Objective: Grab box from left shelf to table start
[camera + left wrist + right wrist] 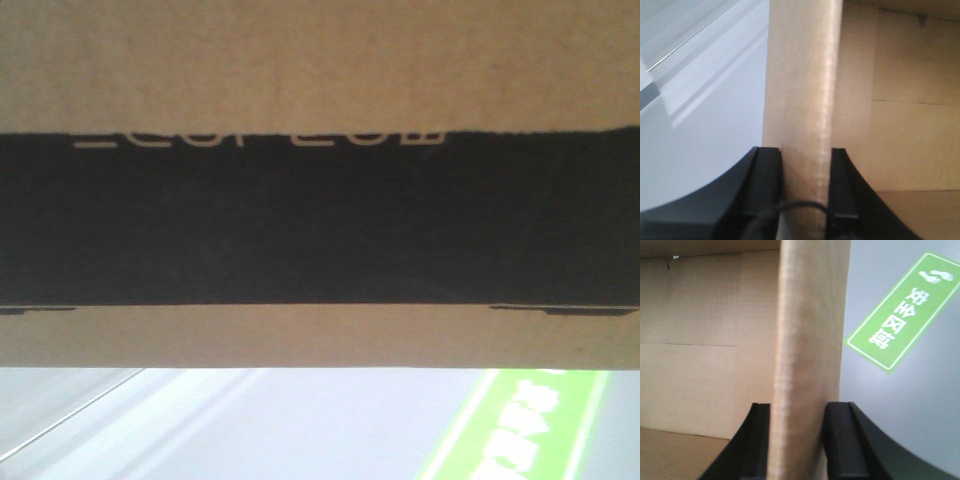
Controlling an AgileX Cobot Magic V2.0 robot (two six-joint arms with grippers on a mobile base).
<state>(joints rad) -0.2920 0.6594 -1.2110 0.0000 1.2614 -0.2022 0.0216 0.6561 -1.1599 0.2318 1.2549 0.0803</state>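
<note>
The box [320,60], brown cardboard with a wide black panel [320,220] and partly cut-off white lettering, fills most of the front view, very close to the camera. My left gripper [805,152] is shut on an upright wall of the box [800,75], one finger on each side. My right gripper [799,406] is shut on the opposite wall of the box [810,315] in the same way. Both wrist views look into the box's bare brown interior [900,125]. The left shelf and the table are out of view.
Below the box lies a pale grey floor [300,420] with faint lines at the left. A green sign [530,430] with white characters and a footprint mark lies on the floor at the right, outside the right-hand wall [905,315].
</note>
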